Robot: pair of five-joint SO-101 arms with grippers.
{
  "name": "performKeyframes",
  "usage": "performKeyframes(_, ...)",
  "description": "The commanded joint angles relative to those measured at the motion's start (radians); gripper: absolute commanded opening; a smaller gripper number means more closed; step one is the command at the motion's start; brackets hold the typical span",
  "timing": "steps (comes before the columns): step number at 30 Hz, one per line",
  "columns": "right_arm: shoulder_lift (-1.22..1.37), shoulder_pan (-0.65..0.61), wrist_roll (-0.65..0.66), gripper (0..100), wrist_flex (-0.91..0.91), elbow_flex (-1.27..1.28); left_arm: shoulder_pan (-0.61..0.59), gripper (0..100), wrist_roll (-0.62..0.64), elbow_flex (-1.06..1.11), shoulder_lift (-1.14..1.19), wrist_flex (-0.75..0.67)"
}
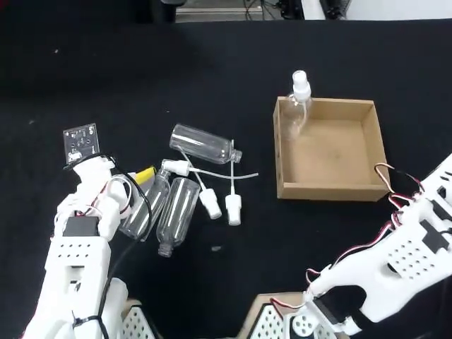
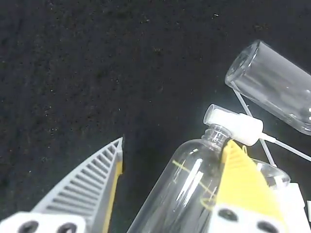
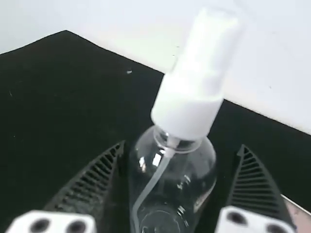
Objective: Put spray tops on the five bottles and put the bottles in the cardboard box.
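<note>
The right arm's fingers point(image 3: 90, 191) are open, with a capped bottle point(image 3: 175, 184) in view between them. The left arm's fingers point(image 2: 87, 189) are spread astride a lying bottle point(image 2: 180, 189) with a spray top point(image 2: 233, 127) at its neck, well left of the cardboard box point(image 1: 328, 191). A second bottle point(image 1: 176, 210) lies alongside it and a third bottle point(image 1: 201, 145) lies near. Two loose spray tops point(image 1: 233, 208) lie on the tabletop point(image 1: 233, 282) between them and the box. A standing bottle point(image 1: 296, 113) occupies the box's far left corner.

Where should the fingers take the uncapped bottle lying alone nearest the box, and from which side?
Probably mid-body of the uncapped bottle, from straight above, closing across its width. It lies on its side, so the round wall offers two opposed faces; tubes of the loose spray tops crowd the neck end.
</note>
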Motion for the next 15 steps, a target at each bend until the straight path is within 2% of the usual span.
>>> performKeyframes(1, -0.079, 0.003, 0.002, 29.7, -0.003, -0.041, -0.012, 30, 0.003, -0.008, -0.015, -0.021)
performKeyframes(15, -0.076, 0.005, 0.002, 29.7, 0.005, -0.064, -0.012, 30, 0.003, -0.008, -0.015, -0.021)
